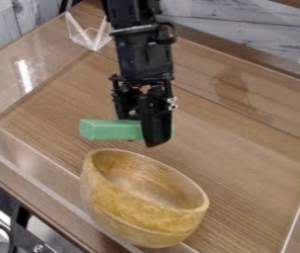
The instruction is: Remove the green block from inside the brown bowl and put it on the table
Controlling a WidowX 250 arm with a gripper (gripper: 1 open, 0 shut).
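The green block [107, 129] hangs just behind the far rim of the brown bowl, level, with one end clamped in my gripper [146, 130]. The black gripper is shut on that right end and points steeply down; the rest of the block sticks out to the left. Whether the block touches the table [232, 119] I cannot tell. The brown bowl [142, 196] sits at the near edge of the view, right below and in front of the gripper, and its inside shows nothing in it.
Low clear acrylic walls [21, 74] border the tabletop on the left, front and right. A clear angled stand [87, 35] sits at the back left. Bare wood lies left and right of the gripper.
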